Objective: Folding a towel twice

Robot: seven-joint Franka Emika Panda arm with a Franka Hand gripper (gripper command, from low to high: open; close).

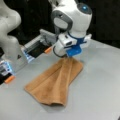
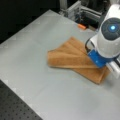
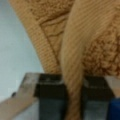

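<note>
Gripper [image 3: 73, 92] pinches lifted towel [image 1: 53, 82] edge; table [image 1: 100, 82] beneath.

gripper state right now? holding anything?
Gripper: shut on a pinched ridge of the towel, lifting that end off the table.

You will find no legible text, label, brand, number or sign in any view; the small dark mark on the pale robot base [image 1: 19, 57] in a front view cannot be read.
</note>
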